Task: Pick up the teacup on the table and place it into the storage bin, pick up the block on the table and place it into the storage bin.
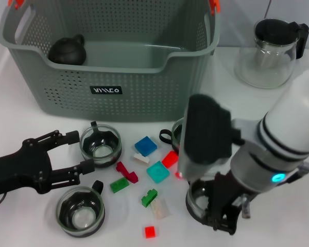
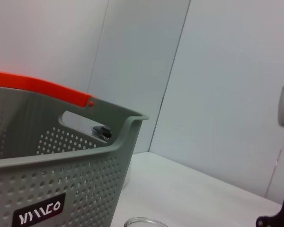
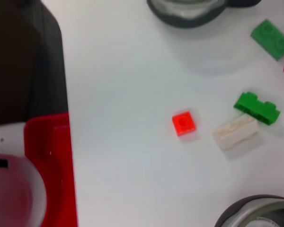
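The left hand (image 1: 76, 152) was held above the table (image 1: 20, 108), its fingers apart near a glass teacup (image 1: 100, 145) just before the storage bin (image 1: 118, 67). The right hand (image 1: 224, 208) hung over another teacup (image 1: 198, 201); whether its fingers were apart I cannot tell. Coloured blocks (image 1: 157, 171) lay scattered between them.

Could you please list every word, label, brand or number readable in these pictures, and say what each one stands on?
"VIVACO", or close to it: white stylised letters on a small black label on the front wall of the storage bin. The letters are angular and hard to make out exactly. The same label shows in the left wrist view.
No other text can be read: none shows on the teacups, the blocks, the glass pitcher or the arms.
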Tool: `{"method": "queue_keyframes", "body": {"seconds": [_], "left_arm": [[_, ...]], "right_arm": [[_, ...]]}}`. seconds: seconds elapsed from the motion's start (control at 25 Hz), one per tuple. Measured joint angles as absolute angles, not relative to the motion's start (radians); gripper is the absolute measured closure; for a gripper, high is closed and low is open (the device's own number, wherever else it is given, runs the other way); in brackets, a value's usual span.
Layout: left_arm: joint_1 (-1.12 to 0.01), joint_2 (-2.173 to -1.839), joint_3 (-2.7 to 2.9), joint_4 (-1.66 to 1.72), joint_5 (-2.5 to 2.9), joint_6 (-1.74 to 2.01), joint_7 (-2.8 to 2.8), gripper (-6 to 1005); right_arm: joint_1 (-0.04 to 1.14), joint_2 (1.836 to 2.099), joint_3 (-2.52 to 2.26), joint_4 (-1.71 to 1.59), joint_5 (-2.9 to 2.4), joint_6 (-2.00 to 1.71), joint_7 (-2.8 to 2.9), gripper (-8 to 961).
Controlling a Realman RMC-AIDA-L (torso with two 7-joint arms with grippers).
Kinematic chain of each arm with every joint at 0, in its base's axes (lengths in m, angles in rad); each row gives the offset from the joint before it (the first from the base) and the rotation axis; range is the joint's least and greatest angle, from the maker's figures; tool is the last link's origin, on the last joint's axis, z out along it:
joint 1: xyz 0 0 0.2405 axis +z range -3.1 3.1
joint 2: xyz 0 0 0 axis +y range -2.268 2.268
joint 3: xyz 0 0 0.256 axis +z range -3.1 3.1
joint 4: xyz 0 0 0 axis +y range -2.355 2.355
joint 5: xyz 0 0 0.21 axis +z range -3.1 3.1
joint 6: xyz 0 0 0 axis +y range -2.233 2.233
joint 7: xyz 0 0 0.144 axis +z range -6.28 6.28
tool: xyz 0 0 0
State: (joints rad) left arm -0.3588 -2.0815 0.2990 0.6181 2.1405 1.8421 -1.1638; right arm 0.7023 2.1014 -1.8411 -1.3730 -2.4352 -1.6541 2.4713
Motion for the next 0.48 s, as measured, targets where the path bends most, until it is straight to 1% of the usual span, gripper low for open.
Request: {"method": "queue_keyframes", "body": {"seconds": [0.48], "left_arm": [[-0.357, -2.083, 0.293, 0.613, 2.139, 1.833, -1.160, 127]], "right_arm": [[0.640, 2.098, -1.117, -1.397, -1.963, -1.672, 2.165, 901]]}}
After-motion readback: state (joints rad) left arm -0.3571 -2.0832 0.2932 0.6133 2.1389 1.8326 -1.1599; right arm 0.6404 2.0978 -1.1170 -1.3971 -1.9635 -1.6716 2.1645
